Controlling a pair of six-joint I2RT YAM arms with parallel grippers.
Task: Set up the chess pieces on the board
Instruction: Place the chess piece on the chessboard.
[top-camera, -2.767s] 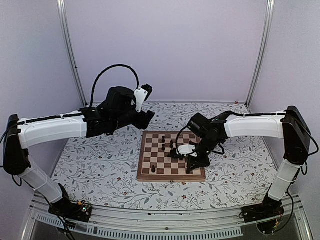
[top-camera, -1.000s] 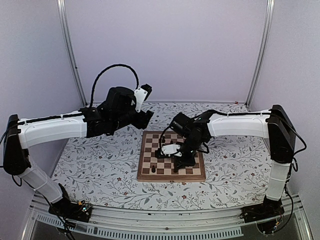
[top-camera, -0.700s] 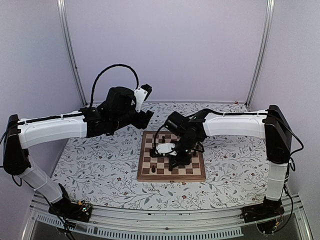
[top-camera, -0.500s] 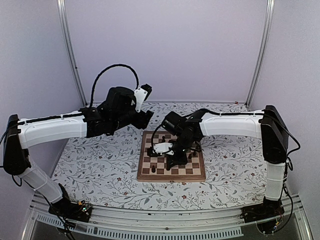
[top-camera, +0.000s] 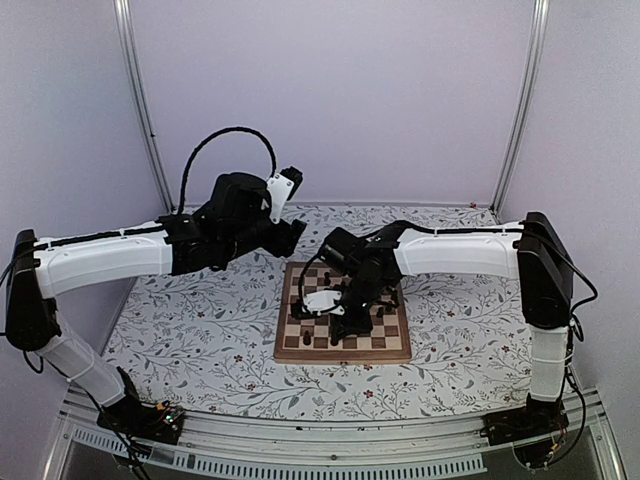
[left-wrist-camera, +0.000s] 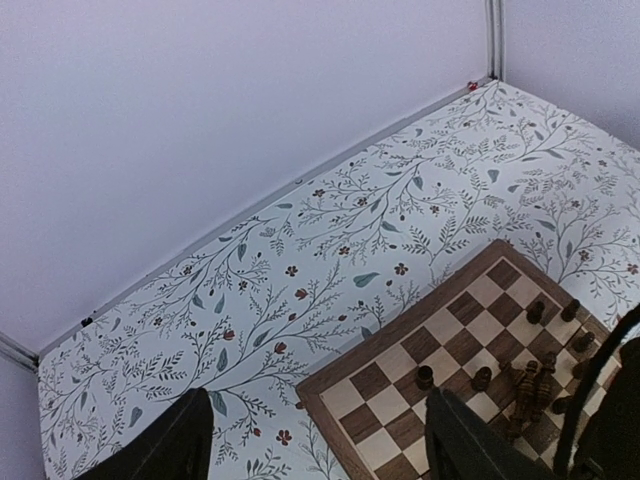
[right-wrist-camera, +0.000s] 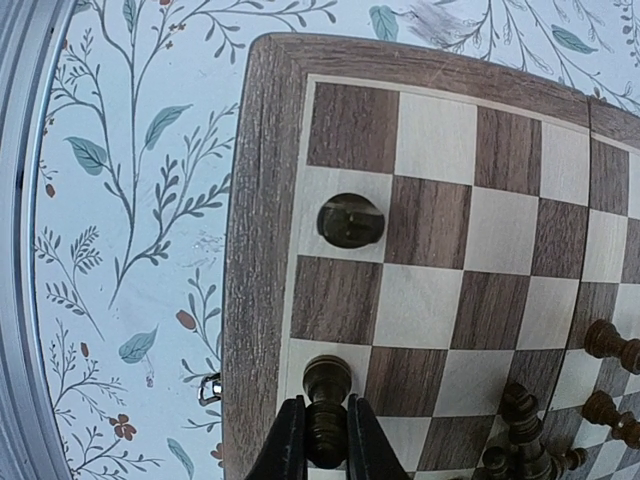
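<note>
My right gripper (right-wrist-camera: 327, 428) is shut on a dark chess piece (right-wrist-camera: 327, 405), whose round base is over a light square in the board's (right-wrist-camera: 250, 250) edge column. Another piece (right-wrist-camera: 351, 220) stands two squares further along that column. More chess pieces (right-wrist-camera: 528, 425) crowd the lower right of the right wrist view. From above, the right gripper (top-camera: 340, 318) is low over the left half of the board (top-camera: 330, 355). My left gripper (left-wrist-camera: 315, 450) is open and holds nothing, high behind the board's (left-wrist-camera: 400, 325) far corner, with several pieces (left-wrist-camera: 482, 378) in its view.
The board lies on a floral-patterned table (top-camera: 200, 330). A metal rail (right-wrist-camera: 20, 200) runs along the table's edge left of the board in the right wrist view. Pale walls with upright posts (top-camera: 140, 110) enclose the back.
My right arm has swept leftward across the board with the piece in its grip, from the right half to just left of the middle. The left arm has stayed still.
</note>
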